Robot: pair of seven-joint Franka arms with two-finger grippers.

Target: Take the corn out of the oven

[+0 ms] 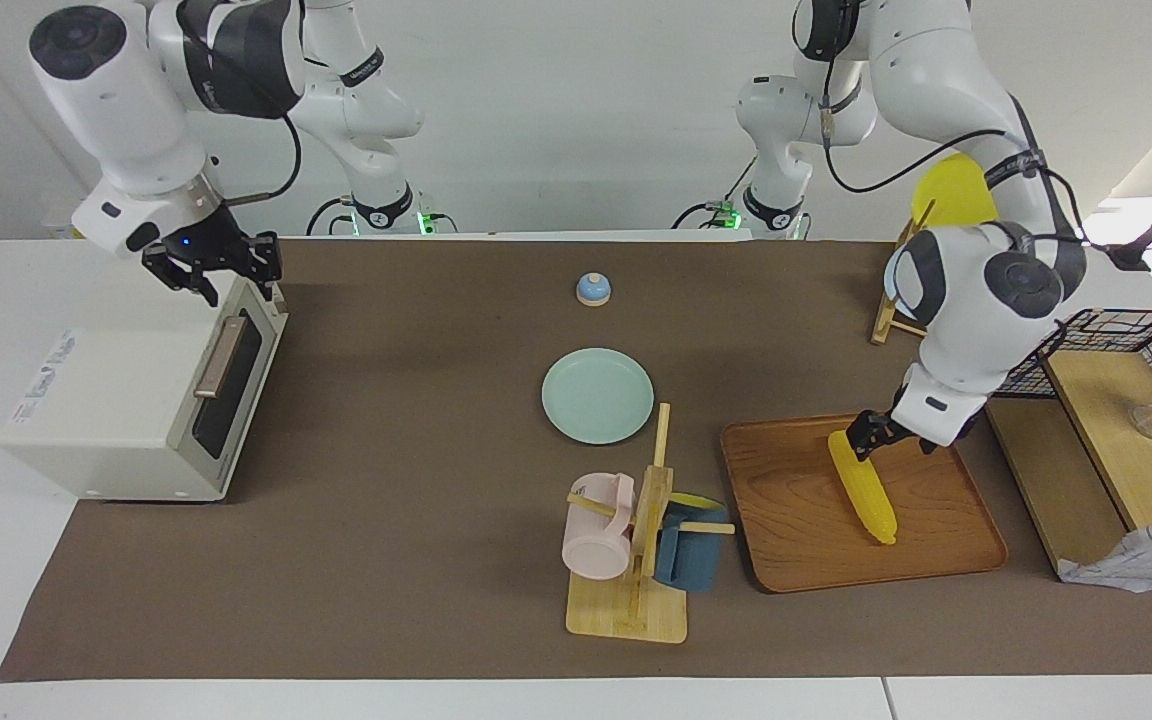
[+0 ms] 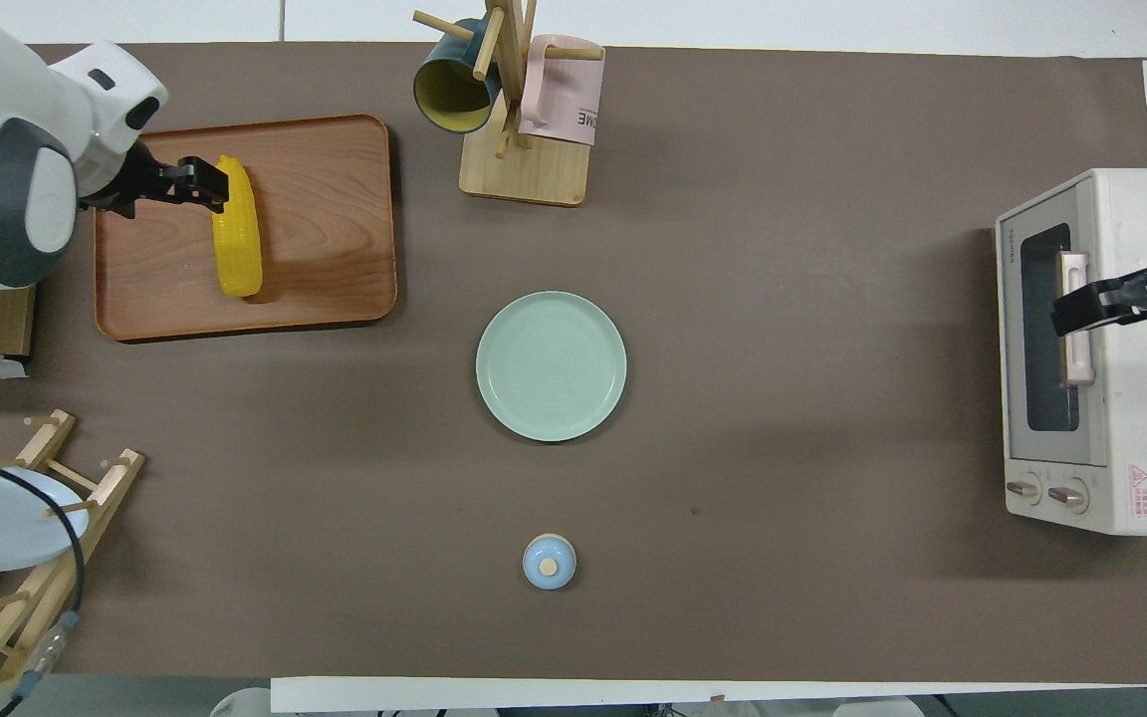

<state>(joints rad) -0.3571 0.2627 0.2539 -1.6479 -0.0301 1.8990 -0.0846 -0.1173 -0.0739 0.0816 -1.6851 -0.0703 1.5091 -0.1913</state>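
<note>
The corn (image 1: pixel 861 490) is a yellow cob lying on the wooden tray (image 1: pixel 796 560) toward the left arm's end of the table; it also shows in the overhead view (image 2: pixel 237 234). My left gripper (image 1: pixel 866 438) is open and empty above one end of the cob. The cream-white oven (image 1: pixel 116 400) stands at the right arm's end with its dark glass door closed. My right gripper (image 1: pixel 221 272) hangs open and empty just over the top edge of the oven door, above the tan handle (image 1: pixel 221 357).
A pale green plate (image 1: pixel 597 395) lies mid-table. A small blue domed piece (image 1: pixel 593 289) sits nearer to the robots. A mug tree (image 1: pixel 636 540) holds a pink and a blue mug beside the tray. A black wire basket (image 1: pixel 1126 345) and a dish rack (image 1: pixel 896 310) stand by the left arm.
</note>
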